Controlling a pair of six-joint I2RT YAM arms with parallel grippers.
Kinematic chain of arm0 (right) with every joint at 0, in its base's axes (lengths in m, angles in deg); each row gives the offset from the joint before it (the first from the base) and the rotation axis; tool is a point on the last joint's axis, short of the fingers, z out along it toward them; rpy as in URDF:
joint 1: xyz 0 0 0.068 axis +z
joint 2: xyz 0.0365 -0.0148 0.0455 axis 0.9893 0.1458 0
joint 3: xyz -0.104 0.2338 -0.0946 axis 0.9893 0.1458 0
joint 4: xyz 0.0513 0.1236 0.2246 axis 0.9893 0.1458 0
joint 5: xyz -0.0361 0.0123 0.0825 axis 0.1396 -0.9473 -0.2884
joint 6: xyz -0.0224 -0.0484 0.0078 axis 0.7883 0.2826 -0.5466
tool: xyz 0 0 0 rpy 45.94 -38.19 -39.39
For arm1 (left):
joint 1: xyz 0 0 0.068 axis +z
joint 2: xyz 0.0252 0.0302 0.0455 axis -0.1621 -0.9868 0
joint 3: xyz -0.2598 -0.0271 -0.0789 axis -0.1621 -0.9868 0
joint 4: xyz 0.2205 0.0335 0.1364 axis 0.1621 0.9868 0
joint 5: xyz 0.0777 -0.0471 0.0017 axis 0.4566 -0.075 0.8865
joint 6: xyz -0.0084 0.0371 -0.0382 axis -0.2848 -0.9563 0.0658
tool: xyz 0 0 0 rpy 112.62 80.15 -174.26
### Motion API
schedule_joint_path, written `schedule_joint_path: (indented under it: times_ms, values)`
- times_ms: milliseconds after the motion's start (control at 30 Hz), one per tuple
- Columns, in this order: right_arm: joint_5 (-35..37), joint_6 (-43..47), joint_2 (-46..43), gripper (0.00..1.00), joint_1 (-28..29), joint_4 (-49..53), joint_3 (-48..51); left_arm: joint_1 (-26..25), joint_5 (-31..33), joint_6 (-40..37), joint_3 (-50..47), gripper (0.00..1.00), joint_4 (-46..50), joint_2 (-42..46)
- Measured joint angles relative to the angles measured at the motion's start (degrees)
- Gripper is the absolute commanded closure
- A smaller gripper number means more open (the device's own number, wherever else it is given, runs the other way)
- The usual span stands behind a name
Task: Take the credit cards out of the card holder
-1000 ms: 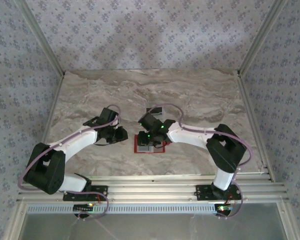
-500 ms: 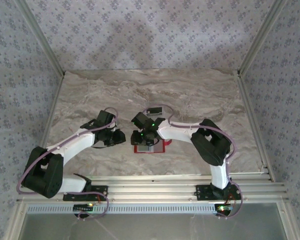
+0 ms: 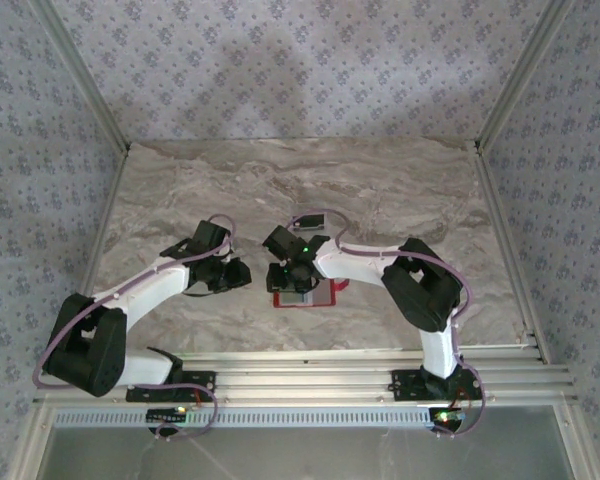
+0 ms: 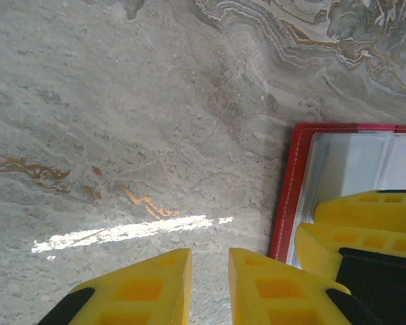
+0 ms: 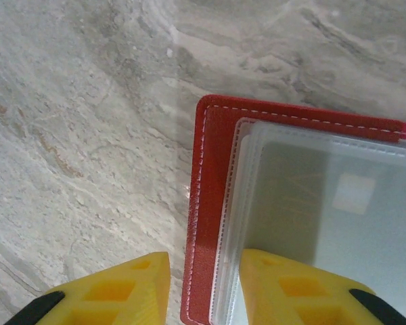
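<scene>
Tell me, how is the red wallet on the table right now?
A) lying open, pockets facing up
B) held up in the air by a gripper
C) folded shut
A: the card holder lies flat on the marble table with its pale inside pockets facing up, a credit card showing through the clear sleeve.

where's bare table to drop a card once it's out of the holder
Widest bare marble: the far strip of the table between the back wall and the arms. Also bare: the right side, between the right arm elbow and the side rail. Crowded: near centre, where left tool and right tool meet at the card holder.
</scene>
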Motion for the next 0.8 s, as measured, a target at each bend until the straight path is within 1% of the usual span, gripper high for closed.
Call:
schedule_joint_path:
  times_ms: [400, 800]
  values:
    - [2.51, 0.02, -1.05, 0.64, 0.00, 4.42, 0.07, 0.00, 0.00, 0.00, 0.00, 0.78, 0.13, 0.00]
    - [3.13, 0.20, -1.62, 0.64, 0.00, 5.88, 0.42, 0.00, 0.00, 0.00, 0.00, 0.78, 0.17, 0.00]
